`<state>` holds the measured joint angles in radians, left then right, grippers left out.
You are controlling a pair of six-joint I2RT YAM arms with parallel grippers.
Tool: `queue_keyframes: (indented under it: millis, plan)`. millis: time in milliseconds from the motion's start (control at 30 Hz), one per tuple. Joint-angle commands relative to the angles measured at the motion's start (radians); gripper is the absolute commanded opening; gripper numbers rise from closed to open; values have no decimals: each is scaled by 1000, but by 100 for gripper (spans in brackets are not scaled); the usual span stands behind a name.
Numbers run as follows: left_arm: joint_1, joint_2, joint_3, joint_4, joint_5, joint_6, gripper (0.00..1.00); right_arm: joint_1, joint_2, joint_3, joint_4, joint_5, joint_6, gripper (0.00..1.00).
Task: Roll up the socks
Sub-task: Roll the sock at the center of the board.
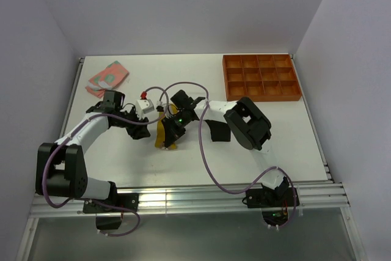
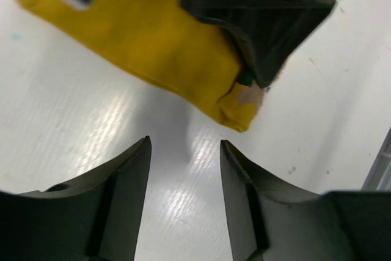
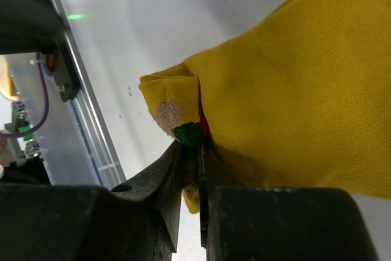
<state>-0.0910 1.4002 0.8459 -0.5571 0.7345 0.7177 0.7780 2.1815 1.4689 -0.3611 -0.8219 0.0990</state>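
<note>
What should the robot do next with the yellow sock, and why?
Probably ease the open left hand forward onto the near edge of the mustard-yellow sock and close it. The right hand pinches the sock's corner, while the left hand hangs over the bare table holding nothing. Rolling likely needs both grips.

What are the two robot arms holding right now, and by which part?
The right fingers pinch the yellow sock at its folded end, by the small coloured tag. The left fingers stand open, holding nothing.
</note>
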Motion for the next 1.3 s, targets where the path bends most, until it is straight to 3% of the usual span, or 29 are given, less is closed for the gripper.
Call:
queue_keyframes:
  millis: [0,400,1033,1267]
  plan:
    - [-53,-40,-28,31,0,91,55,-8,52,24,-73,13,-5,8]
    - [-217,-53,-117,144,-20,37,62,-8,70,10,-47,36,22,8]
    - [-262,103,-91,171,-20,19,60,-6,50,-22,-22,44,28,6]
    - [-262,154,-74,174,-12,5,54,-6,41,-45,-15,46,24,6]
